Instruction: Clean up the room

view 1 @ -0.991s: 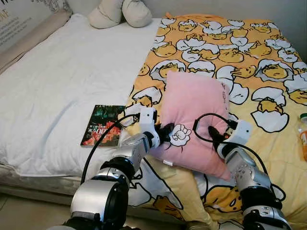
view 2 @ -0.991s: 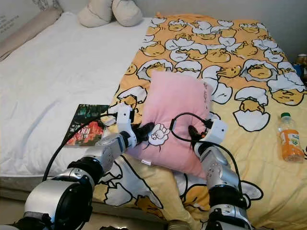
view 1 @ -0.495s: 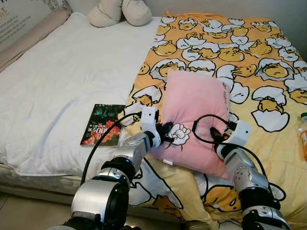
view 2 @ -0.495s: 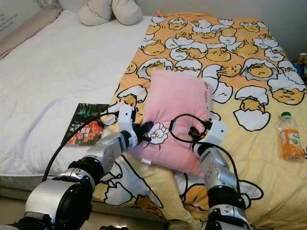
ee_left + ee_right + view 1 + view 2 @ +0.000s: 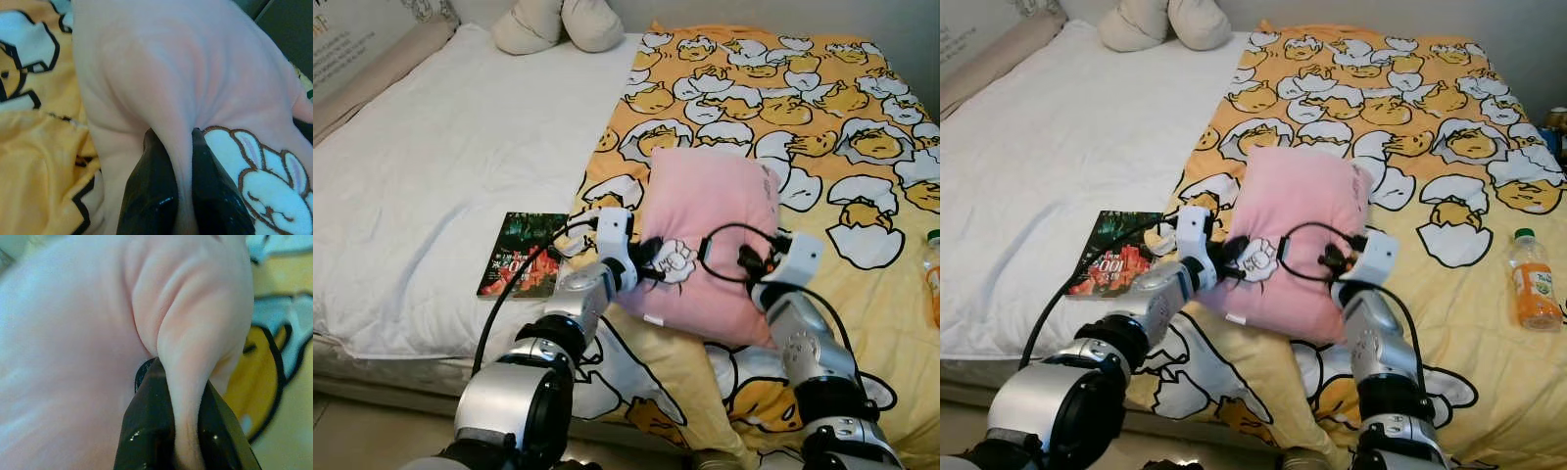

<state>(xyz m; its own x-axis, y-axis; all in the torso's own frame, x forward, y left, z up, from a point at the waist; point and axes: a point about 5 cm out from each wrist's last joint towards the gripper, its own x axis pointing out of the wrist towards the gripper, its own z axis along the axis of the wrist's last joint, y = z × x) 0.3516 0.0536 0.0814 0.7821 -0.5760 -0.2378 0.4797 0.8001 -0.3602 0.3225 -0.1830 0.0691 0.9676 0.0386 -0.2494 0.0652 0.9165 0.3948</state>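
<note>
A pink pillow with a white rabbit patch lies on the yellow egg-print blanket in the middle of the bed. My left gripper is shut on a fold at the pillow's near left corner, beside the rabbit patch. A pinched ridge of pink fabric sits between its fingers. At the middle of the right side my right gripper is shut on another fold. The pillow's near edge is raised off the blanket.
A dark book with red print lies on the white sheet left of my left arm. An orange juice bottle lies on the blanket at the right. Two beige cushions sit at the head of the bed.
Both grippers have lifted and pulled the pillow's near edge up and a little farther onto the bed; the pillow now looks bunched and shorter.
</note>
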